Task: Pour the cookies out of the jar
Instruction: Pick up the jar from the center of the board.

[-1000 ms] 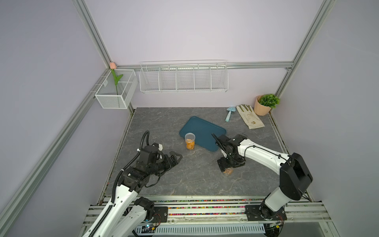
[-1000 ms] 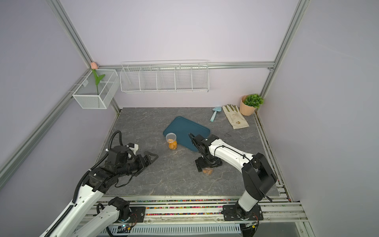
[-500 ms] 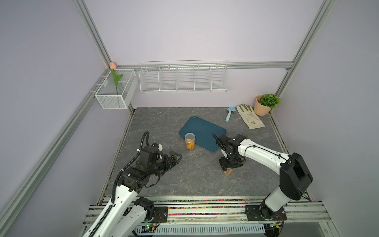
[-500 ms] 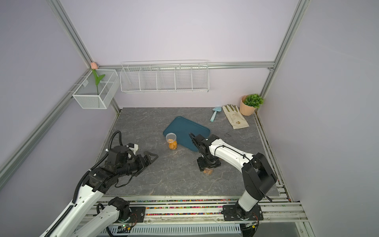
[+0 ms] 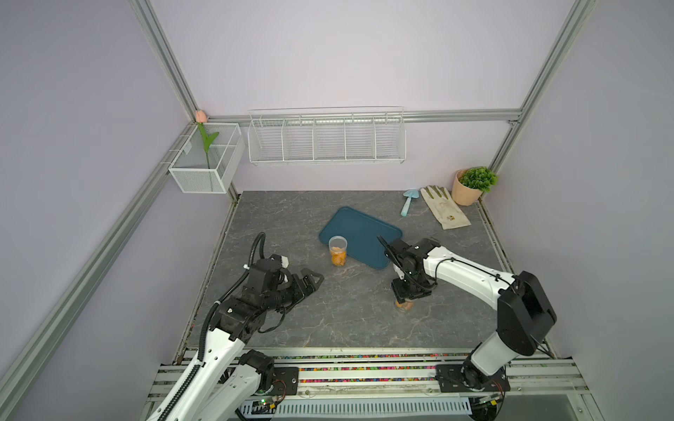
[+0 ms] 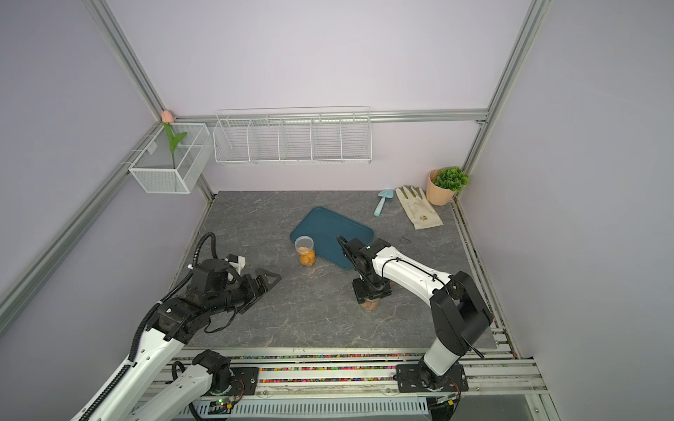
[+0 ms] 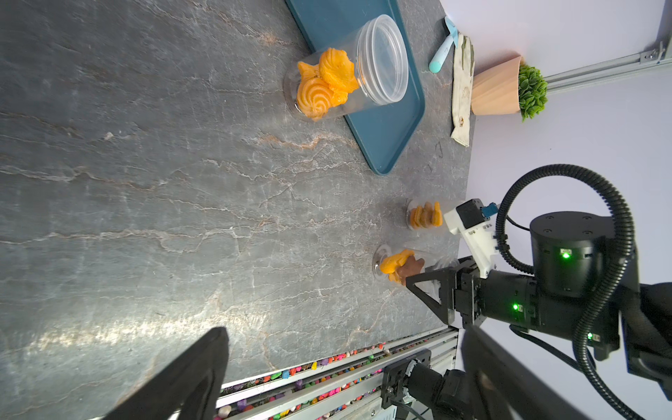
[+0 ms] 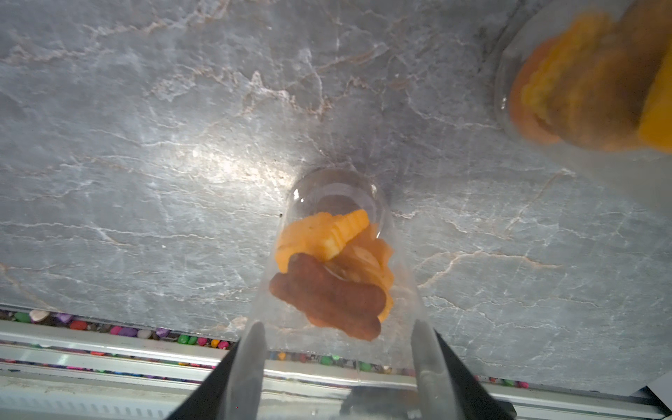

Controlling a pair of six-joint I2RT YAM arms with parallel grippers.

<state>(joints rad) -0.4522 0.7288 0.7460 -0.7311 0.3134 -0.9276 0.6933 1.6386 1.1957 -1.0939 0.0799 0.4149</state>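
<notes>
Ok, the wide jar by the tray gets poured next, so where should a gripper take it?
Take the wide jar across its round wall, just above the cookies, coming level from the left gripper's side. It stands upright, mouth open, so a side grip probably lets it tip toward the tray.

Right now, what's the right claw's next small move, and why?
Probably close the right claw firmly onto the jar. Its fingers straddle the clear wall, the jar stands upright on the table, and the cookies are all inside, so nothing pours until it's gripped and lifted. Whether it's already clamped, I can't tell.
</notes>
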